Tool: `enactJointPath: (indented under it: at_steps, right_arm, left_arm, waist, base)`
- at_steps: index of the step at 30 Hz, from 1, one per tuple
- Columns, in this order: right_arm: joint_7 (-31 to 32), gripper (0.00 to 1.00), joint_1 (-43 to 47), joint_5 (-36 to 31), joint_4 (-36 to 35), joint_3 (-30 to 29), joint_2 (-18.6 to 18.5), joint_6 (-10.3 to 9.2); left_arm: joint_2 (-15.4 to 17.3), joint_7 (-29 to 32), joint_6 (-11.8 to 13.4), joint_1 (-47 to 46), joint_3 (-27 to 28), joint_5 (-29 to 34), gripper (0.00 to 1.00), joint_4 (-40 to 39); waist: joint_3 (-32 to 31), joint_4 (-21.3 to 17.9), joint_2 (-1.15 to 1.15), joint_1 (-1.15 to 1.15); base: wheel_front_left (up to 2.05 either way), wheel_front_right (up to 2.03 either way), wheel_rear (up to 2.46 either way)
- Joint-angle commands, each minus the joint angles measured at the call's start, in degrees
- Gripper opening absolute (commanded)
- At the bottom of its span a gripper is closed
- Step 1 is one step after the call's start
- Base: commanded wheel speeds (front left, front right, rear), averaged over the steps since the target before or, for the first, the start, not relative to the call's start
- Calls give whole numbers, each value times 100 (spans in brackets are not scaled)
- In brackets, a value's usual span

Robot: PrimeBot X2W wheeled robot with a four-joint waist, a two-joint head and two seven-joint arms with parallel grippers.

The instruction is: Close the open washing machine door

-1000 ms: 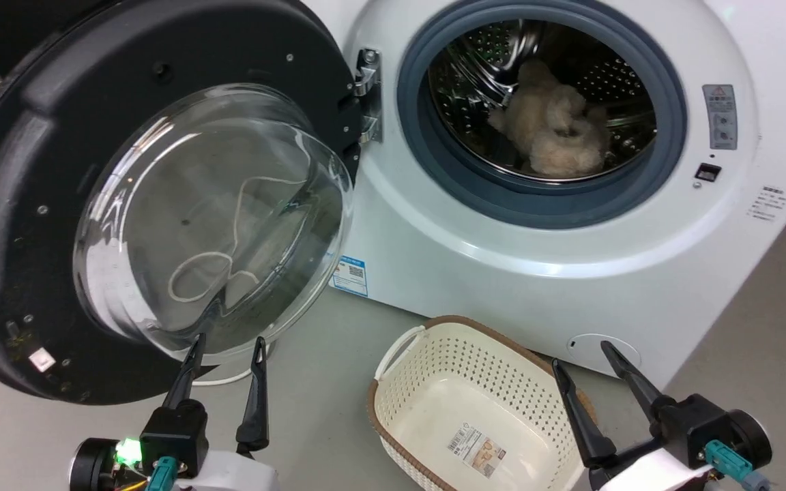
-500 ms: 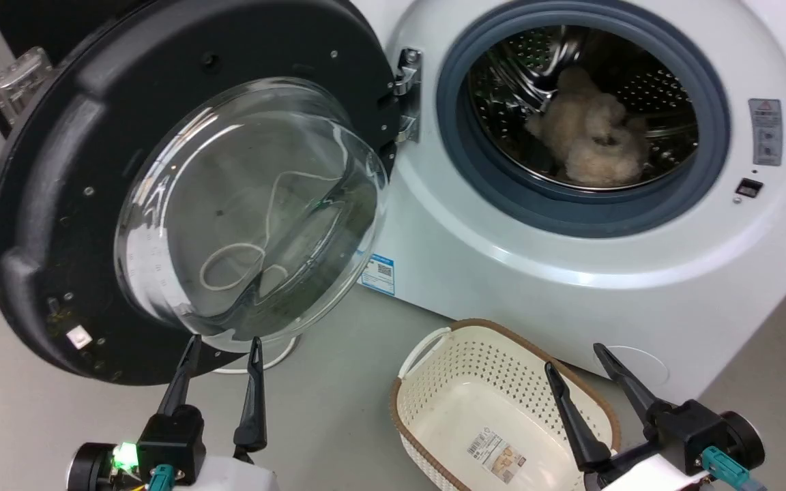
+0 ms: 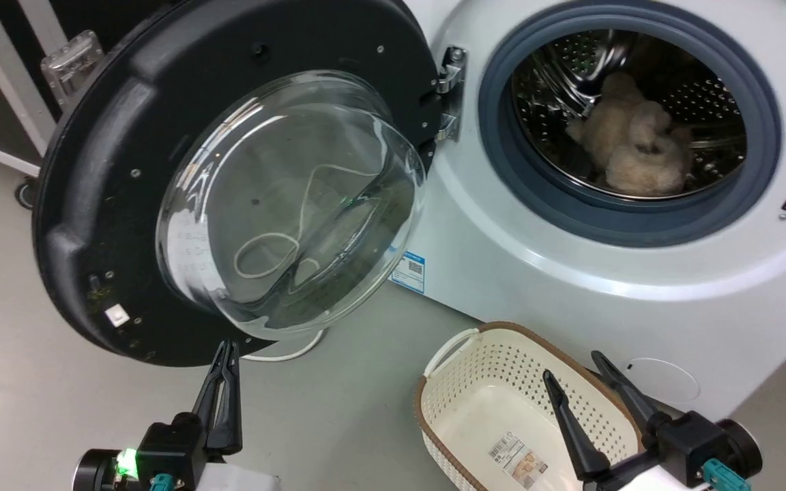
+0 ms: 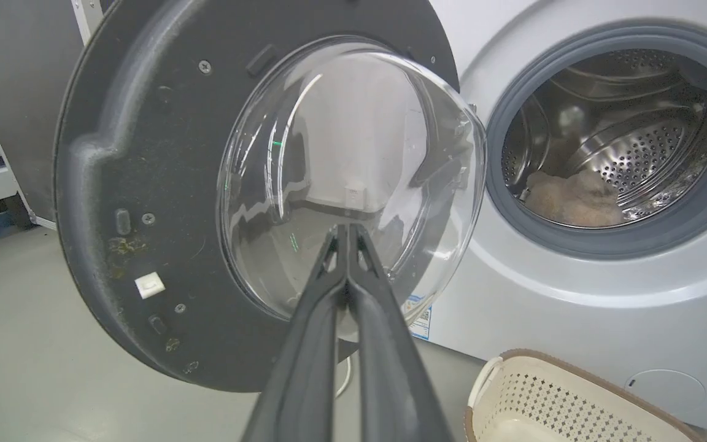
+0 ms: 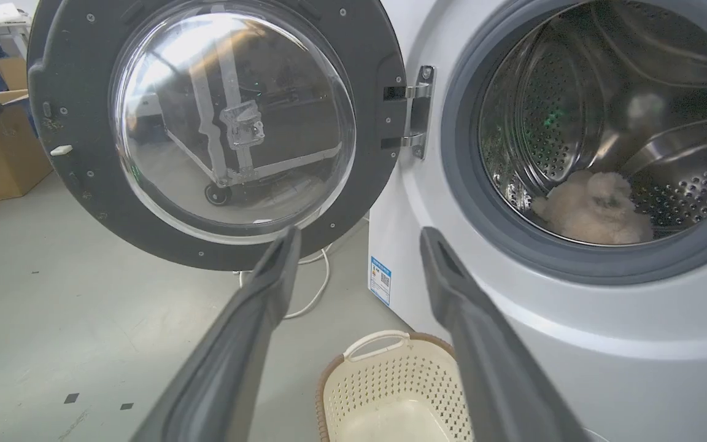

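Door: the washing machine door (image 3: 263, 198) hangs wide open, left of our washing machine (image 3: 557, 286).
Hands: our left hand (image 3: 227, 349) is pinched shut and empty; our right hand (image 3: 570, 364) is spread wide and empty.
Label: we cannot read the tiny blue label (image 3: 409, 271).

Lit brightly and evenly from overhead, in soft white light with no hard shadows. Streaked with pale glare across the glass of the washing machine door (image 3: 277, 204), strongest toward 9 o'clock of the dome in the head view and toward 12 o'clock in the right wrist view. Speckled with glints inside the steel drum (image 3: 707, 95). Glossed with a soft sheen along the white front of the washing machine (image 3: 570, 286). Shaded only faintly on the floor (image 3: 24, 382) under the door. Slightly soft across the head view, more so toward 3 o'clock. Blurred at close range: left fingers (image 4: 310, 344) and right fingers (image 5: 237, 344), both at 6 o'clock. Bowed toward the edges in both wrist views.
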Motion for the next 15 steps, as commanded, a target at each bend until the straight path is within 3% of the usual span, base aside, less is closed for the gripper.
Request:
enactJointPath:
  at_steps: [1,12,15]
  right_arm:
    - [-64,100,74,65,16,31,-28,4]
    - [-208,100,175,112,-27,38,-20,4]
    - [-256,100,115,117,-73,121,-59,4]
  left_arm:
    - [-18,-69,-35,43,-19,-10,0,-89]
    - [-61,-213,-258,-476,760,-485,0,-1160]
    - [-34,-261,-442,-899,1448,-968,0,-1319]
  waist:
    - [-2,64,0,0]
    - [45,306,0,0]
    - [189,207,0,0]
  base:
    - [0,0,0]
    - [0,0,0]
    - [0,0,0]
